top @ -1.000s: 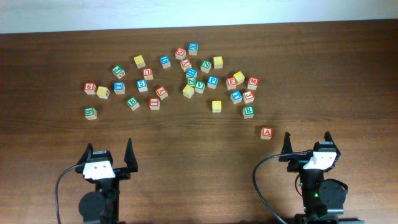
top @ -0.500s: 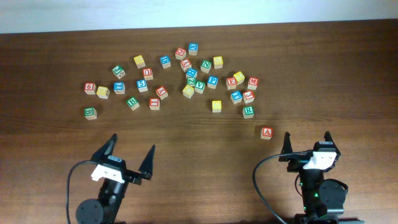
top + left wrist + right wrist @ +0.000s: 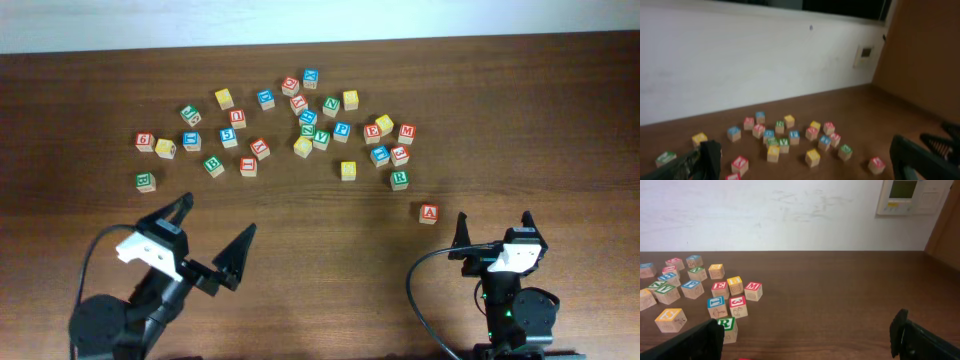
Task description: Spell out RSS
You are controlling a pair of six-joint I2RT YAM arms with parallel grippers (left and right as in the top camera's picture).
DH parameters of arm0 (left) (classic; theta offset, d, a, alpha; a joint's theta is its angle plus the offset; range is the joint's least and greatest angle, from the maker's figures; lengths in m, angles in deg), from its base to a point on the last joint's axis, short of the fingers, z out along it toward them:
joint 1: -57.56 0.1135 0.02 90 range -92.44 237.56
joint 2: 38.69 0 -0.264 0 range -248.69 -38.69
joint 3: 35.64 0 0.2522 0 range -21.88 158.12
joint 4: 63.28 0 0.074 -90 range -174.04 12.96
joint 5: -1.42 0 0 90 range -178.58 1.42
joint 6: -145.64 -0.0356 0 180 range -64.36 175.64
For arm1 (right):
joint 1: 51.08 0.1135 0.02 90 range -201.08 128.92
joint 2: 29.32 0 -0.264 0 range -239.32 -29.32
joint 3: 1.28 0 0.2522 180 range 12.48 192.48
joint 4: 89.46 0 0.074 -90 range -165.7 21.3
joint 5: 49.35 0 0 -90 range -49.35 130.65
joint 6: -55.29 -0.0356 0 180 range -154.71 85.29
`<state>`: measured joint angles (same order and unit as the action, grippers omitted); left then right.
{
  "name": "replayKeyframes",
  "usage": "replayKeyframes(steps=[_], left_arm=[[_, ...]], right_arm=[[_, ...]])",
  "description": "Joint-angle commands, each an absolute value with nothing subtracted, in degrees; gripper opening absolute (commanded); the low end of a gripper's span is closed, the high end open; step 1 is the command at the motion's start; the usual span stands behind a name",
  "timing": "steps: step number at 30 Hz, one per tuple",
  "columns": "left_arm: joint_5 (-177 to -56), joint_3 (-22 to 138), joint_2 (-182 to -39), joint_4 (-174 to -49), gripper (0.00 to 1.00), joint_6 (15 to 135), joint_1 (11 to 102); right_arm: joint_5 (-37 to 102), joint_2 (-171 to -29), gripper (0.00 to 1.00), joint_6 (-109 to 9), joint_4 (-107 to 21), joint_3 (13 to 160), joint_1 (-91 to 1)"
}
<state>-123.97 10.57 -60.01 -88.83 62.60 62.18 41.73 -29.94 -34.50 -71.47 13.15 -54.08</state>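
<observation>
Several lettered wooden blocks lie scattered across the far middle of the brown table (image 3: 300,230). A green R block (image 3: 399,179) sits at the cluster's front right, and it also shows in the right wrist view (image 3: 726,326) next to my left finger. A red A block (image 3: 429,212) lies alone nearer the right arm. My left gripper (image 3: 212,238) is open and empty, angled toward the right, short of the blocks; its wrist view (image 3: 804,152) looks over the cluster. My right gripper (image 3: 494,228) (image 3: 807,325) is open and empty, to the right of the A block.
A green block (image 3: 145,181) lies apart at the cluster's front left. A yellow block (image 3: 348,170) sits near the front middle. A white wall (image 3: 790,215) with a wall panel (image 3: 910,196) stands behind the table's far edge.
The left arm has lifted, shifted left and turned its open gripper toward the right. The right arm and the blocks have not moved.
</observation>
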Motion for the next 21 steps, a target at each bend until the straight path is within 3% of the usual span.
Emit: replayKeyframes(steps=[1,4,13,18,21], left_arm=[[-125.0,22.5,-67.7,-99.8,0.99,58.2,61.2],[-125.1,30.8,-75.1,-111.1,0.99,54.3,59.2],[-131.2,33.1,-79.0,-112.8,0.99,58.3,58.3],[-124.0,57.0,-95.7,-138.4,0.99,55.5,58.3],[-128.7,61.8,-100.2,-142.6,0.99,55.4,58.3]], right_arm=[[42.4,-29.6,0.98,-34.7,-71.2,12.8,-54.1],[42.5,-29.6,0.98,-34.7,-71.2,12.8,-54.1],[42.5,-29.6,0.98,-34.7,-71.2,12.8,-54.1],[42.4,-29.6,0.98,-34.7,-71.2,12.8,-54.1],[42.4,-29.6,0.98,-34.7,-71.2,12.8,-54.1]])
